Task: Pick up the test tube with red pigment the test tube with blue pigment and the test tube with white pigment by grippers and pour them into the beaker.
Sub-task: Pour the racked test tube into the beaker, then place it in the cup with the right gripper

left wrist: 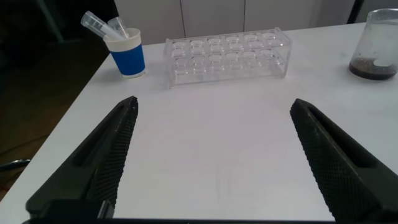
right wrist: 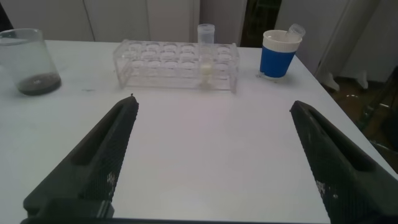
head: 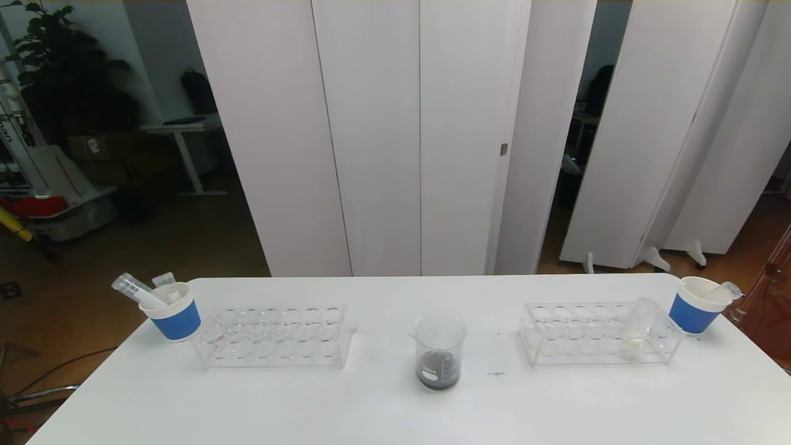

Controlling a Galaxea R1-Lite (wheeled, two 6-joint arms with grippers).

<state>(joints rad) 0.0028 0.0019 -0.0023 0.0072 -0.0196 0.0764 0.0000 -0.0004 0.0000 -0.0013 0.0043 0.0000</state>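
The beaker (head: 439, 352) stands at the table's middle with a dark liquid in its bottom; it also shows as beaker (left wrist: 378, 43) and beaker (right wrist: 28, 62) in the wrist views. The test tube with white pigment (head: 639, 327) stands upright in the right clear rack (head: 593, 337), and appears as the white tube (right wrist: 206, 59) in the right wrist view. No test tube with red pigment or with blue pigment is in view. My left gripper (left wrist: 214, 102) and right gripper (right wrist: 213, 102) both hover open over bare table near the front, holding nothing. Neither gripper shows in the head view.
The left clear rack (head: 275, 337) holds no tubes. A blue-sleeved paper cup (head: 173, 312) at the far left holds two empty tubes. Another cup (head: 698, 306) at the far right corner holds one empty tube. The table's edges run close beside both cups.
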